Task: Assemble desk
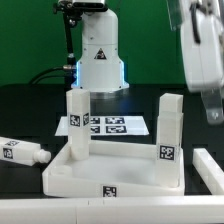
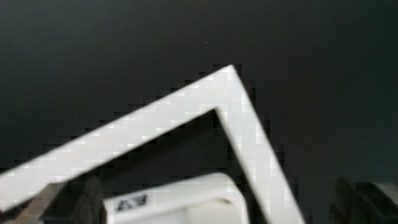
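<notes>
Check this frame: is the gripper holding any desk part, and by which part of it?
Nothing is held. The gripper hangs apart from the legs and tabletop, with nothing seen in its jaws.

Black table [image 1: 25, 115] carrying the white tabletop [image 1: 110, 178] — below the gripper [image 1: 205, 60], the marker board [image 1: 112, 125] lying flat behind it — a loose leg [image 1: 22, 152] on its side, well apart from the gripper

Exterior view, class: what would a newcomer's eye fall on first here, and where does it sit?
The white tabletop at the front of the black table, with three legs standing upright in it: one toward the exterior view's left, two toward its right. A fourth leg lies loose at the far left.
</notes>
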You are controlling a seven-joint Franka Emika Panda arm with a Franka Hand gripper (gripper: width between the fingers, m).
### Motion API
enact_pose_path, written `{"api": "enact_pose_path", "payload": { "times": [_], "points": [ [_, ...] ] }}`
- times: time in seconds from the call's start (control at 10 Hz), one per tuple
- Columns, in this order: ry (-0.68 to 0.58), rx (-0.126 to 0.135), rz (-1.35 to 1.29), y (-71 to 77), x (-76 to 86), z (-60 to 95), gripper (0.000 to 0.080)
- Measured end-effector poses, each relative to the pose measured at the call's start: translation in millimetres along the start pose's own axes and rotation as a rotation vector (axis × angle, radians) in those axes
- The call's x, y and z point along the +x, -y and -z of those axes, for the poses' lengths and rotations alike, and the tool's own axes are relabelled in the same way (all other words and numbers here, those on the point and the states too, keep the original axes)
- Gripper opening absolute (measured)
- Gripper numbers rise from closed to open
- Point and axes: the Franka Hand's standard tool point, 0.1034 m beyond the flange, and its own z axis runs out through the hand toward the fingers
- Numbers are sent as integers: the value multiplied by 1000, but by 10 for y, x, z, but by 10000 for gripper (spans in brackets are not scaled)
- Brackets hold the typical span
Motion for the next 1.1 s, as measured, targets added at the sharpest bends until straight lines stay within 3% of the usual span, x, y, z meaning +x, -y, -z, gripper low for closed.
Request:
{"api": "enact_pose_path", "payload": {
  "times": [0.1,0.9,1.1],
  "points": [
    [2,32,16,30,102,111,646],
    [-4,34,37,34,161,94,649],
    [5,52,125,58,492,248,649]
  ]
}}
